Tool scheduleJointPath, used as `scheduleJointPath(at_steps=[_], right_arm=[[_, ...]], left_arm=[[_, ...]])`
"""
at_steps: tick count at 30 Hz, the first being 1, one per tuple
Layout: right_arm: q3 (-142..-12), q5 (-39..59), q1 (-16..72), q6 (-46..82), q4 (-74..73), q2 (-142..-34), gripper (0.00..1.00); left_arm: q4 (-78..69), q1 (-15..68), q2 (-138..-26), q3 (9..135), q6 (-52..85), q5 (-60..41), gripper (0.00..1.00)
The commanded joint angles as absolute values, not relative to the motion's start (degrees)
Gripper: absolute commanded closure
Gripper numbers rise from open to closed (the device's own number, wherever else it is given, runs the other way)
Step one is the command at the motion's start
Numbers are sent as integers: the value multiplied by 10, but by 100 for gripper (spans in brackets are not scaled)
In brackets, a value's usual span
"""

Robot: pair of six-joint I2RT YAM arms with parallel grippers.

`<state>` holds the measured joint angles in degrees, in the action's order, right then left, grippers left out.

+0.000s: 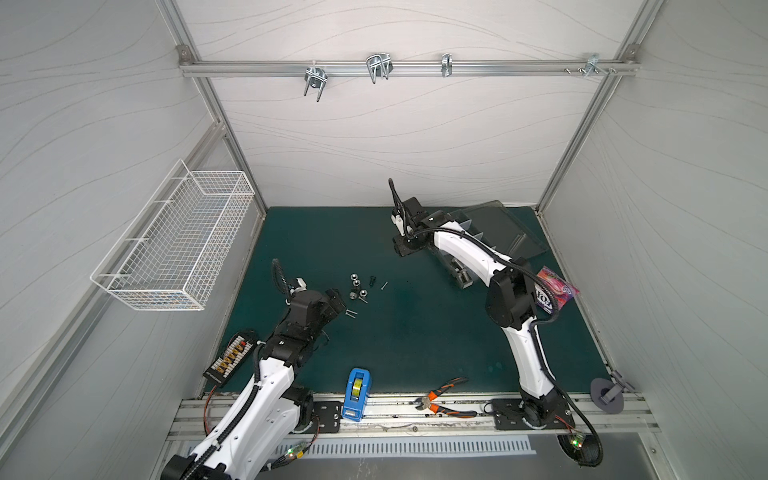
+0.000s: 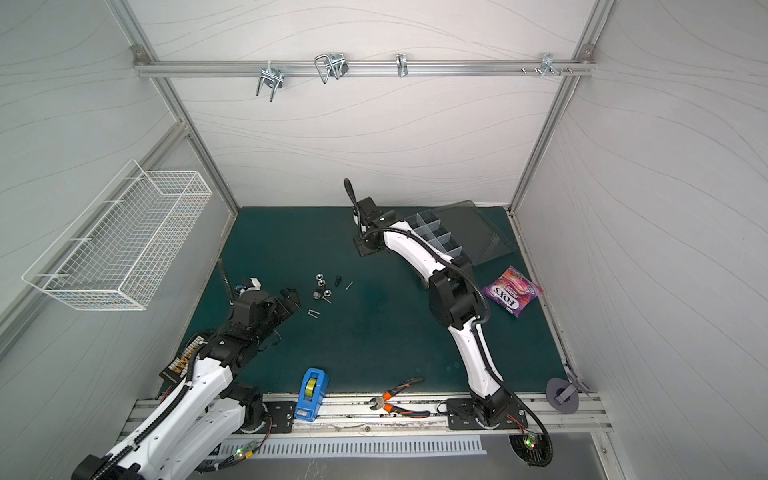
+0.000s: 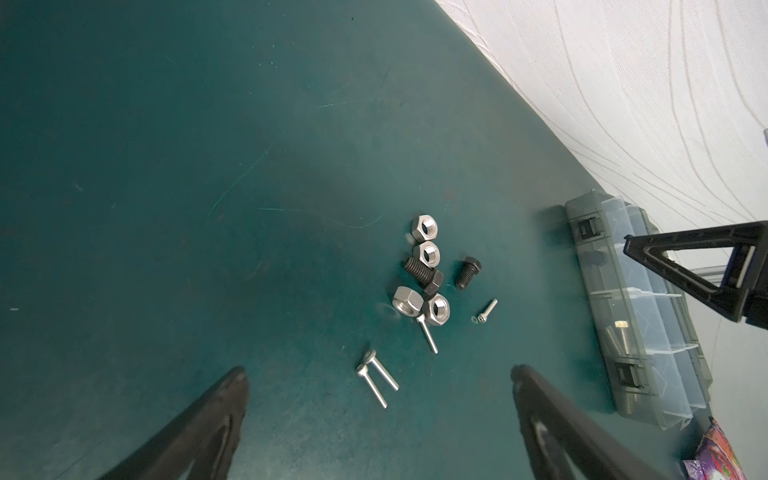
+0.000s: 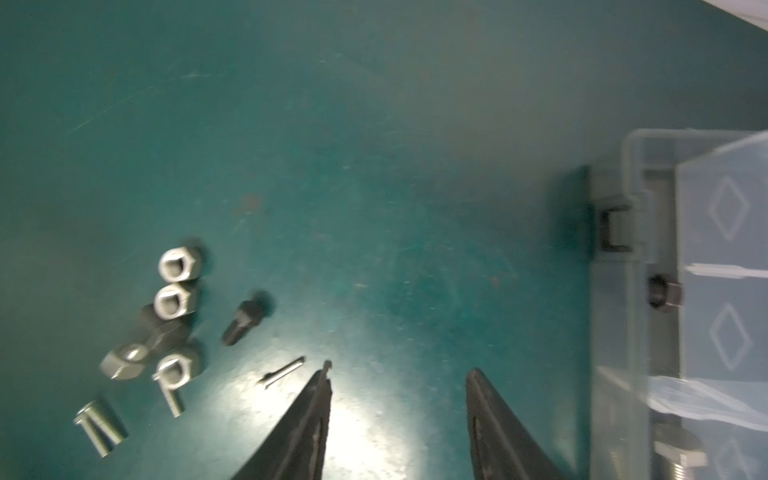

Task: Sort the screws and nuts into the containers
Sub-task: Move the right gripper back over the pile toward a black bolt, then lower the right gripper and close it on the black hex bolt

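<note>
Broadly, green mat separates nuts from containers

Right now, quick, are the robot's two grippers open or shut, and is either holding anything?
Left gripper: open, holding nothing.
Right gripper: open, holding nothing.

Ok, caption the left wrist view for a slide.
Open left gripper facing loose silver hex nuts, black bolts and thin silver screws on green mat.

Bare mat mid-table, nuts clustered left, organizer box far right (arm overhanging it)
</note>
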<state>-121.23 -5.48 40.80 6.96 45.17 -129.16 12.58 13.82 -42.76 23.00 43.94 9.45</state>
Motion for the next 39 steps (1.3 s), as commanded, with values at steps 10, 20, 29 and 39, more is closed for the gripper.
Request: scheduleJointPath(at_steps=[10, 20, 29, 39], right_arm=[[-1261, -69, 477, 81, 443, -1379, 11], [-1312, -76, 495, 73, 462, -1435, 12], [-1365, -90, 508, 57, 494, -1480, 15], [-1378, -95, 517, 43, 511, -1495, 19]], left_arm=[[121, 139, -415, 222, 454, 103, 0], [122, 139, -411, 219, 452, 105, 0], [123, 139, -407, 218, 449, 109, 0], [121, 139, -408, 218, 449, 109, 0]])
